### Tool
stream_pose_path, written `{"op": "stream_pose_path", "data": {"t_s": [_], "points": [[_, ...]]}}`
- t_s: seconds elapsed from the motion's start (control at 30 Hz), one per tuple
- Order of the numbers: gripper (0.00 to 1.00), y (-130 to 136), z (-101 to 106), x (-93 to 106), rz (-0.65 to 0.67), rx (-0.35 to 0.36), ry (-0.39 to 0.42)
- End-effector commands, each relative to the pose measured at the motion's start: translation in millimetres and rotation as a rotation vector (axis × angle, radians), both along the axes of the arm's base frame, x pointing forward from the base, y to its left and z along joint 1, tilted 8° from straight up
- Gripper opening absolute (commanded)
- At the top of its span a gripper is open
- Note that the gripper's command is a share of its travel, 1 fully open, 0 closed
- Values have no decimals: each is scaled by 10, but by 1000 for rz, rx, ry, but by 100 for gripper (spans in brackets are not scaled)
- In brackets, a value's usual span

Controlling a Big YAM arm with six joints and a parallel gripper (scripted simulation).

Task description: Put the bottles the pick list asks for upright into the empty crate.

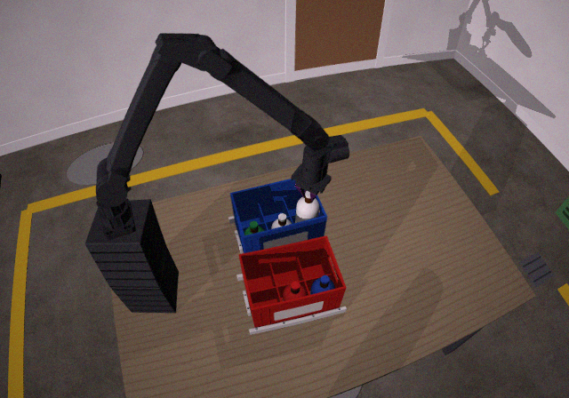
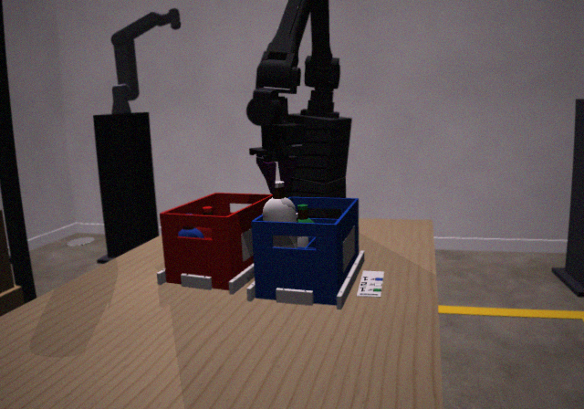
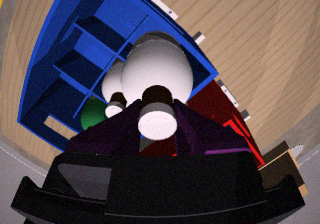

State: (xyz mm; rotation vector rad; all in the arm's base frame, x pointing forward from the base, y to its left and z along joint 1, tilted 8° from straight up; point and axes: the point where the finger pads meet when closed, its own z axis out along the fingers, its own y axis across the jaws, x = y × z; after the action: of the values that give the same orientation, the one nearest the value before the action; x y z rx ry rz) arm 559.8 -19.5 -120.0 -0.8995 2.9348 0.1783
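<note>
While my jaws stood narrowly parted, clamped on the white bottle's neck, the white bottle hung upright in the blue crate.

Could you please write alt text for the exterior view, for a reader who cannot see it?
A black gripper holds a white bottle by its neck, partly down in a blue crate with a green-capped bottle. Beside it, a red crate holds a blue bottle and a red-capped one. A pick list lies on the wooden table.
</note>
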Motion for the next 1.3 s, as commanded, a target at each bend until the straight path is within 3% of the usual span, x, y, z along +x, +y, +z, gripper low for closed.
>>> {"op": "stream_pose_path", "data": {"t_s": [0.0, 0.1, 0.27, 0.4, 0.5, 0.63, 0.87, 1.0, 1.13, 1.27], "points": [[0, 15, 316, 377, -6, -8, -101], [0, 23, 167, 334, -5, -7, -81], [0, 10, 277, 393, -6, -8, -105], [0, 42, 231, 404, -4, -8, -104], [0, 39, 17, 333, -5, -6, -72], [0, 24, 167, 422, -8, -8, -105], [0, 49, -36, 373, -5, -6, -78], [0, 62, 43, 424, -4, -6, -92], [0, 62, -143, 386, -5, -5, -73], [0, 55, -26, 466, -6, -7, -99]]}}
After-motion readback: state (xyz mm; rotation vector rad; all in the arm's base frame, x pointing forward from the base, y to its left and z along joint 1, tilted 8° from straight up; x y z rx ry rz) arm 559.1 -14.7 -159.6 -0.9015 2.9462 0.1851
